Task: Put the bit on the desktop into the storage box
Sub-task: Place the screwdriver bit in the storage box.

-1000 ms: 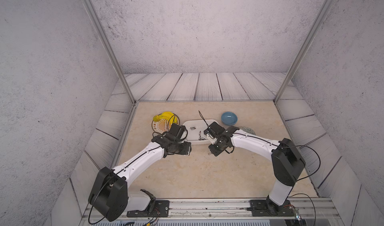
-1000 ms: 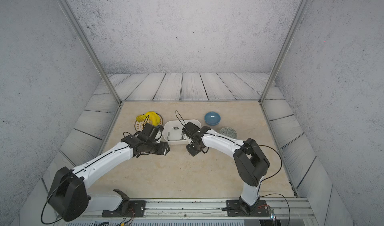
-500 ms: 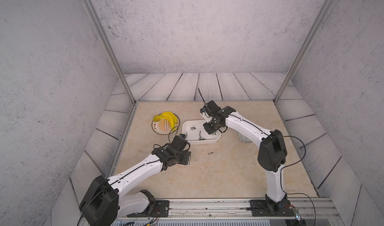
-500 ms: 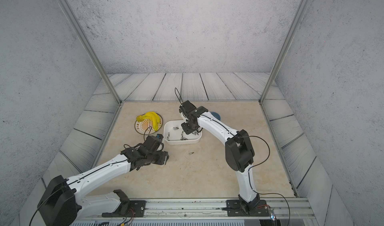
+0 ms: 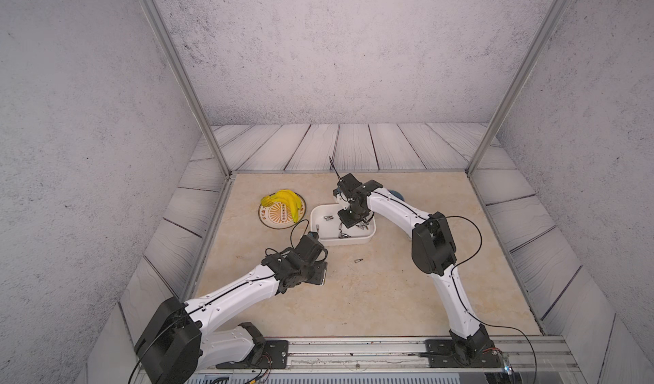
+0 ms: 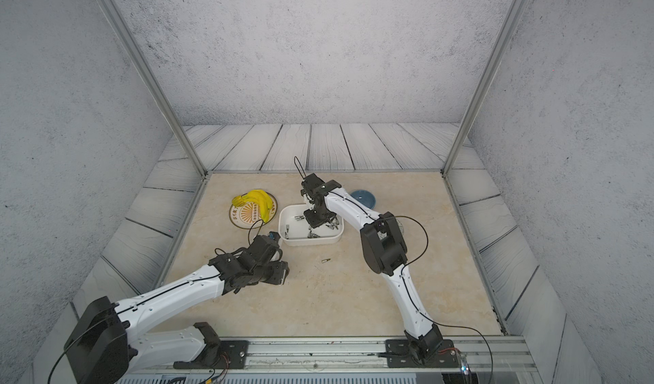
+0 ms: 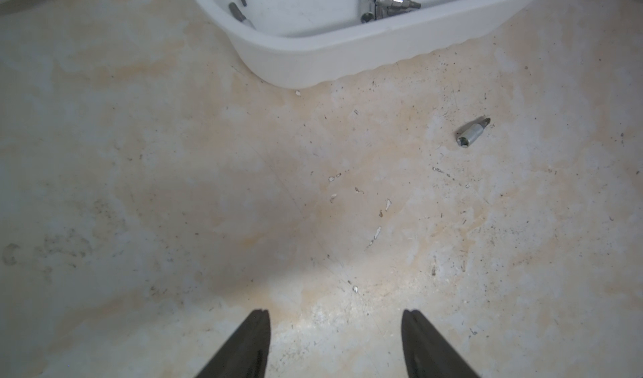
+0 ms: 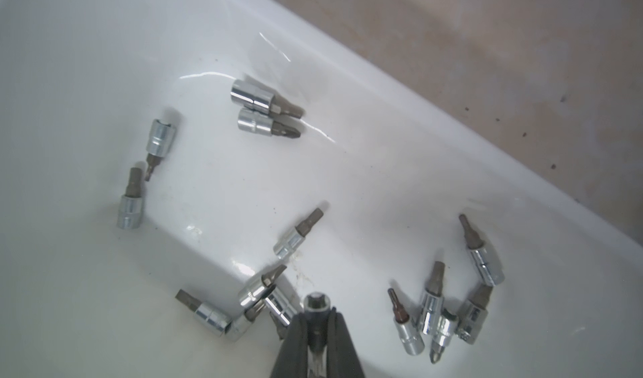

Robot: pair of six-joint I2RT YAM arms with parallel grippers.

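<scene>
Above the white storage box (image 5: pixel 348 241), we see the held bit (image 8: pixel 315 305), a small chrome socket bit. It is clamped in the right gripper (image 8: pixel 316 317) and hangs over the other bits (image 8: pixel 266 103) scattered across the box floor. Outside the box, a loose bit (image 7: pixel 472 134) lies on its side on the beige worktop (image 7: pixel 174 184), near the box's wall but not touching it. The left gripper (image 7: pixel 336 313) hovers over bare worktop with its jaws apart and nothing between them. The loose bit sits off to one side of its line. Further out stand a plate (image 5: pixel 274 219) carrying bananas (image 5: pixel 283 199) and a blue bowl (image 6: pixel 362 197).

We judge two risks. The held bit may strike the others when let go and bounce over the low rim. The round loose bit may roll away if one jaw touches it before the other. An orange print fills the plate, but we cannot read it, and no marking on the bits is legible.
</scene>
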